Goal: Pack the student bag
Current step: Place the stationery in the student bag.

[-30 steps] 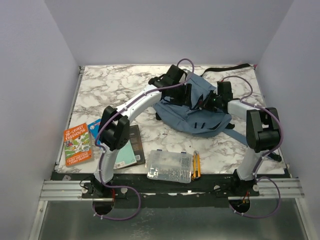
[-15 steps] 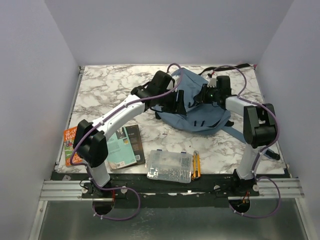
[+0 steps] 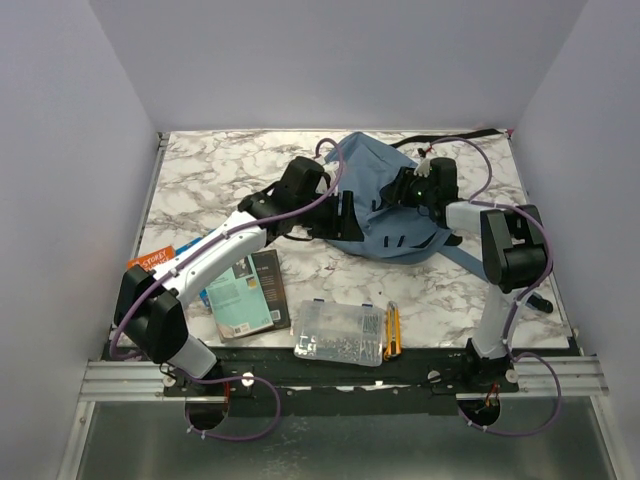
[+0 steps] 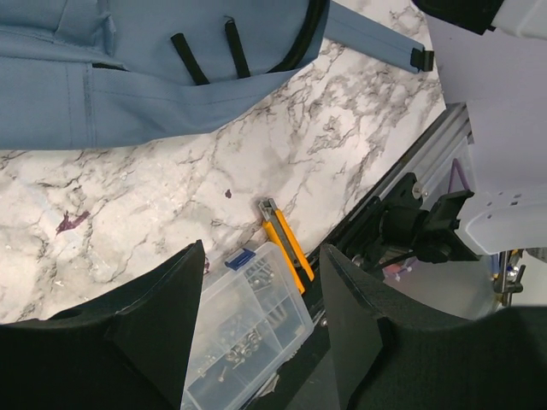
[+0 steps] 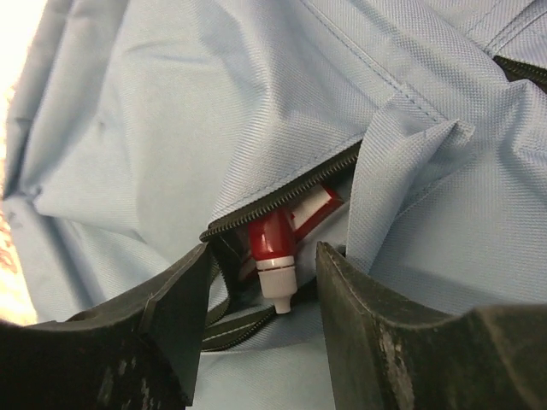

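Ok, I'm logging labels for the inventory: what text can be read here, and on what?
Nothing reads clearly.
Orange book: white title, mostly under the left arm, unreadable.
Teal book: print too small.
Dark book: white label, blurred.
Bag, box, knife: no text seen.

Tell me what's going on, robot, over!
Left claw open, empty, above table. Right claw open at student bag zip pocket, red-and-white tube inside. Books, clear box, cutter unpacked. Over.
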`<move>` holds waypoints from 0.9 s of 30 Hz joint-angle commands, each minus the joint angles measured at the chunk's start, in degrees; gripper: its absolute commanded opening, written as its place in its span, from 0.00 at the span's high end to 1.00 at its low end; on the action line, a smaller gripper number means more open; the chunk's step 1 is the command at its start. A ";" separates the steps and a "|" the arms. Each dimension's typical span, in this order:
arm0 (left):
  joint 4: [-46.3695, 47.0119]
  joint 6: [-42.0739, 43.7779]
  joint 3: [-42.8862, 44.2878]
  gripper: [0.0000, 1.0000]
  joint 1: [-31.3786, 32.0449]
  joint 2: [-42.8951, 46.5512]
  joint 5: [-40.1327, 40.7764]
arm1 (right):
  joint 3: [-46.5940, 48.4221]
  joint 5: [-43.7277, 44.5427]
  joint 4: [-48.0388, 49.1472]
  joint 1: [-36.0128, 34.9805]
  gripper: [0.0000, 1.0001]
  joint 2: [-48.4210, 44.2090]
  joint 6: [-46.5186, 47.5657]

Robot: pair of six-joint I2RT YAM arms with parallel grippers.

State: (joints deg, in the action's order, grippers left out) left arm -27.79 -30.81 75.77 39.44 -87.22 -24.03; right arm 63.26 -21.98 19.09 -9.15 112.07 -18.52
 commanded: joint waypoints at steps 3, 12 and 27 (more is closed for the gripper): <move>3.13 -1.53 -2.05 0.41 -0.19 2.31 -2.81 | -5.23 0.97 8.54 0.09 0.38 -5.62 -13.87; 4.08 -1.71 -4.64 0.41 -0.23 4.23 -3.75 | -0.05 2.80 3.52 0.21 0.39 -1.94 -25.94; 4.67 -1.70 -7.52 0.41 -0.41 6.38 -2.95 | 3.03 -10.11 19.57 -0.89 0.99 4.88 -58.44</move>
State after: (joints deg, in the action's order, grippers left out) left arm -24.27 -32.34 69.21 39.44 -83.02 -26.76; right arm 68.97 -26.76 28.99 -9.04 120.11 -61.25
